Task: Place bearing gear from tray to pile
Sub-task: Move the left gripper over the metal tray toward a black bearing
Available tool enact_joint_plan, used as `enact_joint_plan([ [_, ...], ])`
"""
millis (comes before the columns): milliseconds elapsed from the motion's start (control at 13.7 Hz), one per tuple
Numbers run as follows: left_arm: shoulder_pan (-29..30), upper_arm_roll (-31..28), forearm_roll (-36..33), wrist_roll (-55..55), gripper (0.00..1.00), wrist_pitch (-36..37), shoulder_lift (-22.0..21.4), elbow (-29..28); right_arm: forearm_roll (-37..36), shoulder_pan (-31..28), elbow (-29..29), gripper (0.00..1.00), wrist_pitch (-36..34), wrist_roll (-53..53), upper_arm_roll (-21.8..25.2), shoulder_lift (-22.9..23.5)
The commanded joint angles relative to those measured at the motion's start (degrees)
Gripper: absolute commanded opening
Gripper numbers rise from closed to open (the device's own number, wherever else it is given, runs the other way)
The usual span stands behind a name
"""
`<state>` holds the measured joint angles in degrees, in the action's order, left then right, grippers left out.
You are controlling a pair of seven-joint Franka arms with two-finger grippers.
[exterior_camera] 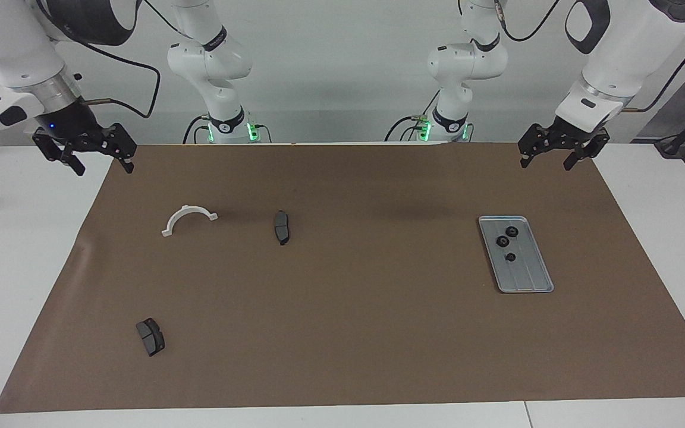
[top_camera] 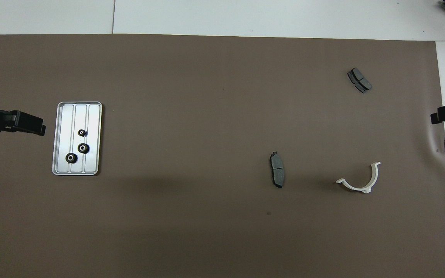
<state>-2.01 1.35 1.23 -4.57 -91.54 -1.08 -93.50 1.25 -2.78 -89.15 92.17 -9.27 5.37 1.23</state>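
- My left gripper [exterior_camera: 563,151] & right gripper [exterior_camera: 84,153]: both up, jaws apart, nothing held.
- Tray [exterior_camera: 530,279] at left arm's end w/ 3 gears [exterior_camera: 502,241].
- Bracket [exterior_camera: 188,217], 2 brake pads [exterior_camera: 281,227] at right arm's end.

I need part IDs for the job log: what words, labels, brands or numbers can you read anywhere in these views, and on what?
None can be read.
The tray, gears, brake pads and white bracket show no markings.
The arms show no legible text either.
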Motion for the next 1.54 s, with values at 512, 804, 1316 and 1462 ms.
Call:
enact_joint_plan([
  [512, -0.72, -0.56, 0.88, 0.44, 1.0, -12.85, -3.83, -8.95, 1.47, 0.05, -3.93, 1.0, 0.38, -1.72, -0.1, -2.46],
  [804, 0.95, -0.64, 0.88, 4.3, 1.0, -20.68, -3.32, -15.39, 1.47, -0.04, -3.93, 1.0, 0.82, -1.81, -0.1, -2.37],
  [1316, 2.19, -0.73, 0.71, 7.38, 1.0, -38.32, 3.98, -25.74, 1.47, -0.12, -3.93, 1.0, 1.09, -1.28, -0.1, -2.37],
  [1462, 2.36, -0.73, 0.45, 7.38, 1.0, -41.86, 5.81, -27.96, 1.47, -0.12, -3.93, 1.0, 1.26, -1.19, -0.1, -2.37],
])
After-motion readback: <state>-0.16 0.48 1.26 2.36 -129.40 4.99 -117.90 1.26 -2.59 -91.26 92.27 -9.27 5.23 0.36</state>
